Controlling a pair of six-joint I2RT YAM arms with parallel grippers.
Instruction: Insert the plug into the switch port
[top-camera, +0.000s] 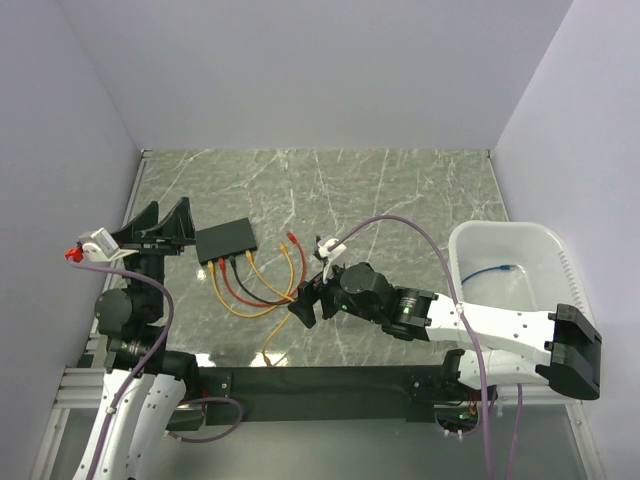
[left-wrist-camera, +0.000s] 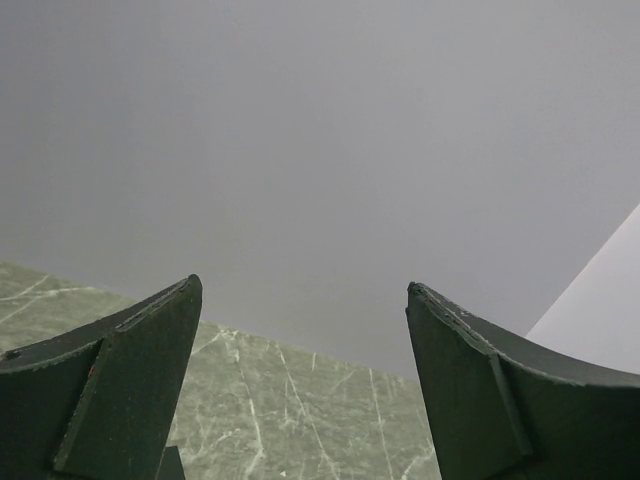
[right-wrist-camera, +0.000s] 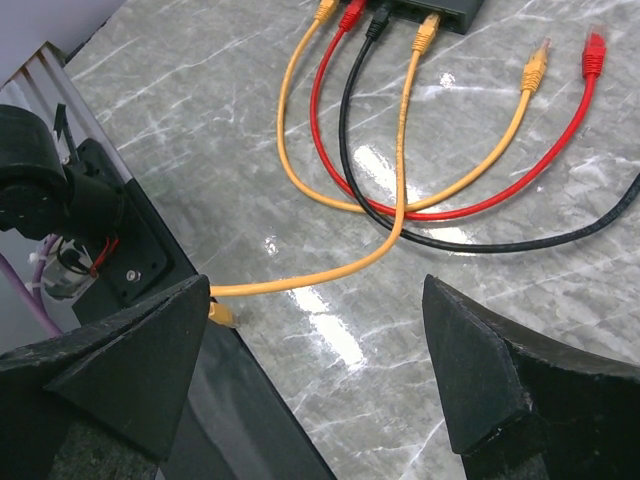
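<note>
The switch (top-camera: 226, 240) is a flat black box left of the table's middle; its near edge shows at the top of the right wrist view (right-wrist-camera: 452, 10). Yellow, red, black and yellow cables are plugged into it. A loose yellow plug (right-wrist-camera: 220, 314) lies at the table's front edge, just beside my right gripper's left finger; it also shows in the top view (top-camera: 267, 357). My right gripper (right-wrist-camera: 318, 290) is open and empty, well above the cables (top-camera: 305, 303). My left gripper (top-camera: 165, 217) is open and empty just left of the switch, facing the back wall (left-wrist-camera: 303, 285).
Two more loose plugs, yellow (right-wrist-camera: 537, 62) and red (right-wrist-camera: 594, 48), lie right of the switch. A white bin (top-camera: 470, 240) holding a blue cable (top-camera: 495, 270) stands at the right. A black rail (top-camera: 320, 380) runs along the front edge.
</note>
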